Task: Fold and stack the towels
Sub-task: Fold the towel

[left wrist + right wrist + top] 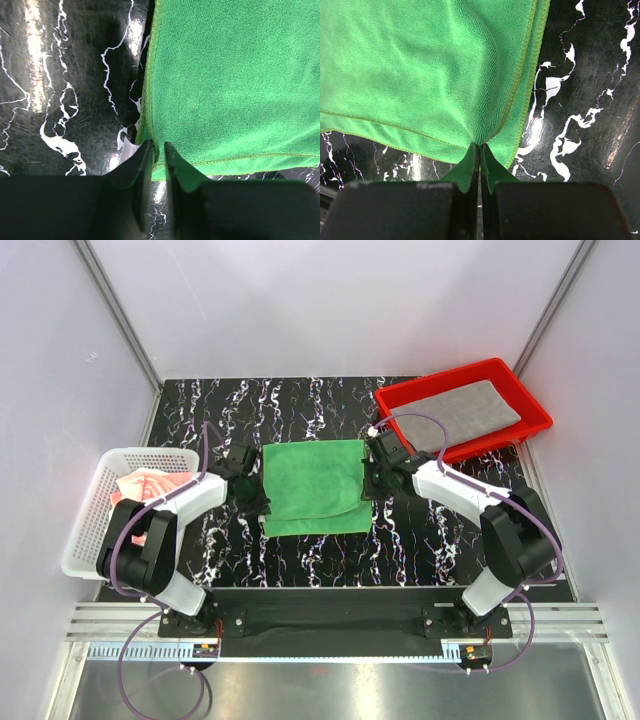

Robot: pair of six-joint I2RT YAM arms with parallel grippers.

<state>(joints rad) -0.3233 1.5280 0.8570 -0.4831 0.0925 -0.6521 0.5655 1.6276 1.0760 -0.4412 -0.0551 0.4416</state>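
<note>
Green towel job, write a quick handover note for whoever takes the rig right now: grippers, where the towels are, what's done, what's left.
Left gripper: jaws nearly shut on the green towel, at its left edge.
Right gripper: shut on the same towel's right edge.
Green towel: mid-table, half folded, layers uneven at the near edge.
Grey towel: folded flat in the red tray.
Pink towel: crumpled in the white basket.
Done: grey one. Left: finish green, stack it, then the pink one.

I am seeing a bright green towel [315, 483] with yellow-green stitched edging lying on my black bench [300, 405] veined with white marbling, a grey towel [462, 412] in a red tray [527, 395], and a pink towel [148, 485] in a white lattice basket [92, 520].
</note>
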